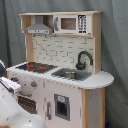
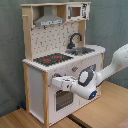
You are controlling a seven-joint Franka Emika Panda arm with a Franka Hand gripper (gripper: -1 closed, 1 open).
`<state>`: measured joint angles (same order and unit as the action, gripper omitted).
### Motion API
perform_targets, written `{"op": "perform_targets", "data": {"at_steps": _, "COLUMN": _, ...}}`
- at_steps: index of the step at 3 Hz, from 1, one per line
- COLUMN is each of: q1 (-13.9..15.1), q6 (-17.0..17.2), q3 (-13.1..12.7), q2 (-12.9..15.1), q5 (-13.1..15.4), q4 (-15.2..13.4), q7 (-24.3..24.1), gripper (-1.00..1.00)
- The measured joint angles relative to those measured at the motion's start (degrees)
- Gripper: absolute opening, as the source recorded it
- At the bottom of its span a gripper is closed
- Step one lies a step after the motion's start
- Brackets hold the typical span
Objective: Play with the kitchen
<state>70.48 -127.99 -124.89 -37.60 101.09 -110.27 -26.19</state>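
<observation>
The kitchen (image 1: 70,47) is a white and light-wood toy with a black-red stovetop (image 1: 35,66), a sink (image 1: 70,75) with a black faucet (image 1: 84,59), a grey hood (image 1: 39,29) and a microwave (image 1: 70,23). In the second exterior view the kitchen (image 2: 35,82) stands on the left. My white arm (image 2: 117,57) reaches in from the second exterior view's right. My gripper (image 2: 55,82) is right at the kitchen's front, just above the windowed oven door (image 2: 62,100) and level with the knobs (image 2: 75,69). In the first exterior view the gripper (image 1: 13,85) shows at the left edge.
The kitchen stands on a light wooden tabletop (image 2: 102,115), with a seam between two boards under my arm. A grey curtain (image 1: 114,45) hangs behind it. My arm's bulky wrist (image 2: 86,82) sits in front of the lower cabinet.
</observation>
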Motion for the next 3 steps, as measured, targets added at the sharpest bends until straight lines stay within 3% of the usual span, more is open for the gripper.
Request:
{"op": "perform_targets", "data": {"at_steps": 2, "q1": -0.02, "q6": 1.31, "q3": -0.14, "q2": -0.68, "q5": 0.03, "q4": 0.06, "q7": 12.36, "gripper": -1.0}}
{"op": "perform_targets", "data": {"at_steps": 3, "q1": -0.02, "q6": 1.82, "q3": -0.16, "q2": -0.98, "q5": 0.01, "q4": 0.01, "q7": 15.34, "gripper": -1.0}}
